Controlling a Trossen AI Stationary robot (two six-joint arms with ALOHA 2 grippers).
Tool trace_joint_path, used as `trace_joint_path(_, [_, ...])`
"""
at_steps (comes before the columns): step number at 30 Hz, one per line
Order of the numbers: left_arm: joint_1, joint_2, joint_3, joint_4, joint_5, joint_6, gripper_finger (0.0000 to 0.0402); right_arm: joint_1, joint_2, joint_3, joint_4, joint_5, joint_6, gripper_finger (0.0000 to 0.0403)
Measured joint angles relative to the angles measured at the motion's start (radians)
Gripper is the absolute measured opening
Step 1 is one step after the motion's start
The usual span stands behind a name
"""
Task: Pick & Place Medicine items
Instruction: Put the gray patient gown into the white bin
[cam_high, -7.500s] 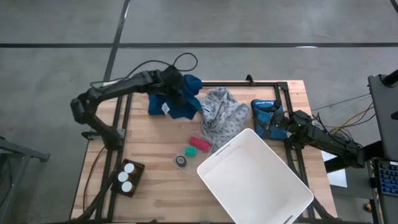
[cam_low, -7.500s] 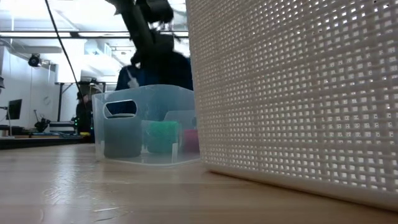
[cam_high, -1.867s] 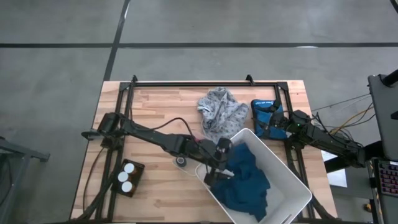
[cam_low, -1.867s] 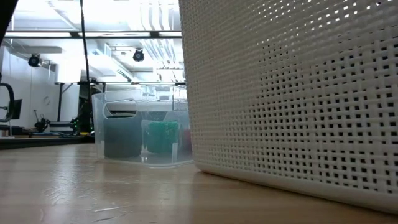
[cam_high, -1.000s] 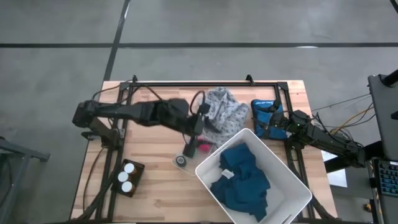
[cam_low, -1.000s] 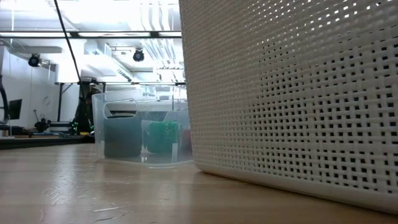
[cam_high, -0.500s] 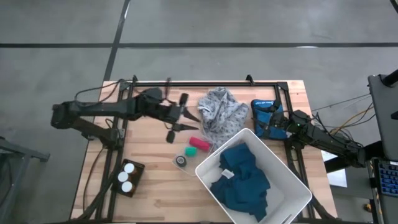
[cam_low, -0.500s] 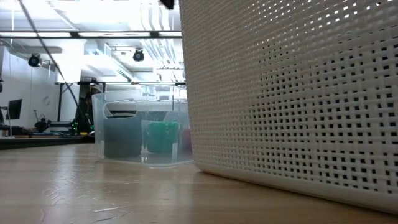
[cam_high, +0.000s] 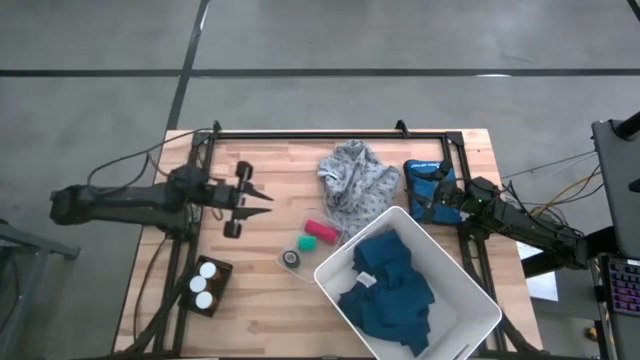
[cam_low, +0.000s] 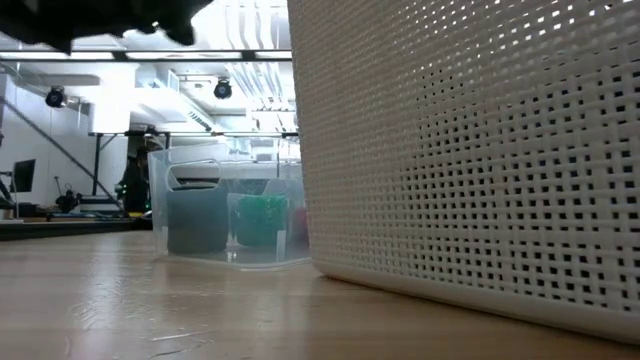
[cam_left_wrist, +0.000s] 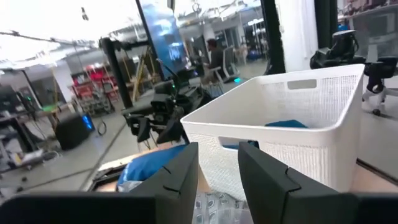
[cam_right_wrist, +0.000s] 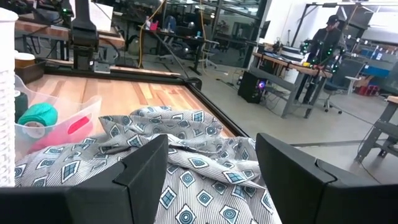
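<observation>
The three pill bottles show as white round caps in a dark holder standing near the table's near left corner. My left gripper hovers open over bare wood left of the table's middle, well away from the bottles toward the far side, its fingers pointing toward the grey patterned cloth. In the left wrist view its gripper holds nothing. My right gripper waits at the table's right edge, open, and in its own view that gripper looks over the grey patterned cloth.
A white mesh basket with the blue cloth inside fills the near right. A clear tray of pink, green and black items lies beside it. The grey patterned cloth and a blue bag lie toward the far right.
My left gripper has swung from beside the grey cloth toward the table's left edge, now empty. The blue cloth has gone from the table into the basket, and my right arm has kept still.
</observation>
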Motion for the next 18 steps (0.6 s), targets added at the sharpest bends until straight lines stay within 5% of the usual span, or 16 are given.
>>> trace_joint_path(18, [0.0, -0.584, -0.391, 0.008, -0.019, -0.087, 0.0118, 0.0, 0.0, 0.0, 0.0, 0.0, 0.0, 0.024])
